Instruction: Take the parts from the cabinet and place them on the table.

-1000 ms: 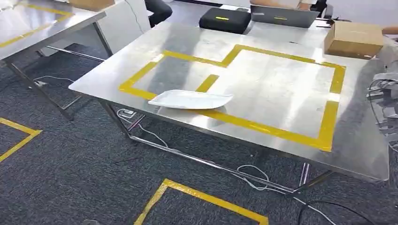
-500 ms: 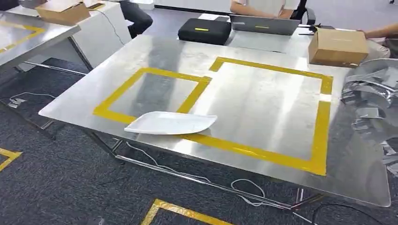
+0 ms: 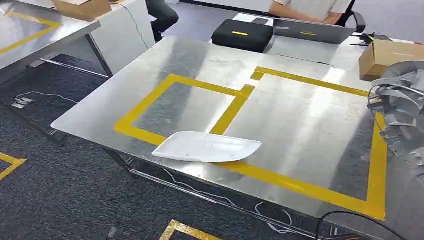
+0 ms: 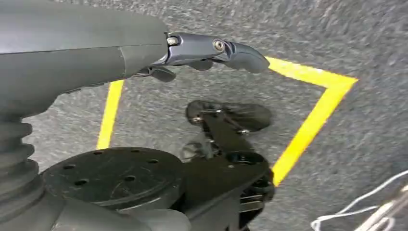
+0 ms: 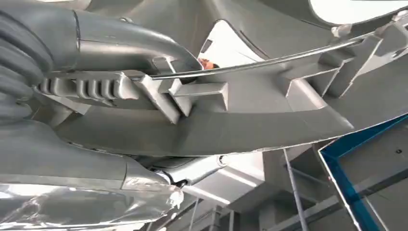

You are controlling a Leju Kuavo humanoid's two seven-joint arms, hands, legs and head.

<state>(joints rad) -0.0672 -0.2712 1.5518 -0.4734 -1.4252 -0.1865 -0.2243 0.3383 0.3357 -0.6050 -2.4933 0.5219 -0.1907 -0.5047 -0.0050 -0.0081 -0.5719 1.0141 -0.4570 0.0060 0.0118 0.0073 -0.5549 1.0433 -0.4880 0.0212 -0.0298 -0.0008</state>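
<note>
The view is swinging as the robot is nearing the table [image 3: 310, 115]. The right hand [image 5: 96, 91] is grasping a grey part [image 3: 400, 115] at three o'clock; the left hand [image 4: 211, 50] is hanging released, so placement looks imminent.

L hand [image 4: 211, 50] hanging, fingers loose | R hand [image 5: 125, 91] grips grey part [image 5: 250, 110]

black case [image 3: 242, 35], cardboard box [image 3: 389, 56], laptop [image 3: 312, 31]
</note>
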